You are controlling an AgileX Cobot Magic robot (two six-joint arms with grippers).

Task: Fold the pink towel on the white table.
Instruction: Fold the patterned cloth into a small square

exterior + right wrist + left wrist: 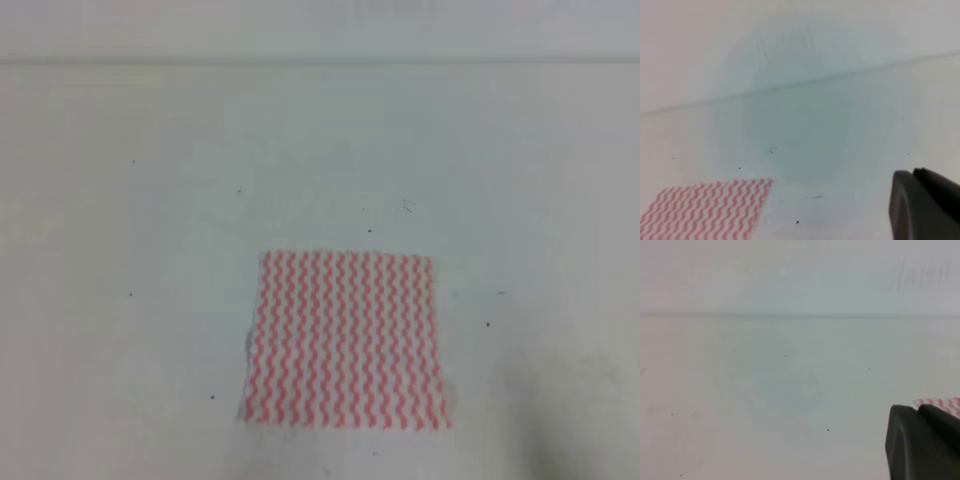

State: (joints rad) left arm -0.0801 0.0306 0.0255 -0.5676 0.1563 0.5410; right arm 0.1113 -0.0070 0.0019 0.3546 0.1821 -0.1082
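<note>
- Pink towel (345,340) lies flat on the white table (150,250), low and a little right of centre in the high view. It reads as a near-square sheet with both near corners by the lower frame edge. Left edge looks slightly ruffled.
- No arm or gripper shows in the high view. Judging from that, the fold is not yet begun and the step in hand is the approach to the cloth.
- Doing it well, as I judge it: bring each gripper down on one corner of the same edge, pinch only the top layer, lift low, and carry both corners across together so the edges meet square. Uneven lift would skew the fold. The ruffled left edge may need a deeper bite.
- Left gripper (925,445): only a dark finger body at the lower right of its own view; cannot tell whether the jaws are wide or narrow. Nothing seen held.
- Right gripper (927,205): same, a dark body at lower right; jaw gap not shown, cannot tell.
- Left wrist view shows only a sliver of towel, just past the finger.
- Right wrist view shows much of the towel, with both far corners, at lower left, well apart from the finger.
- Only the high view gives the whole outline.
</note>
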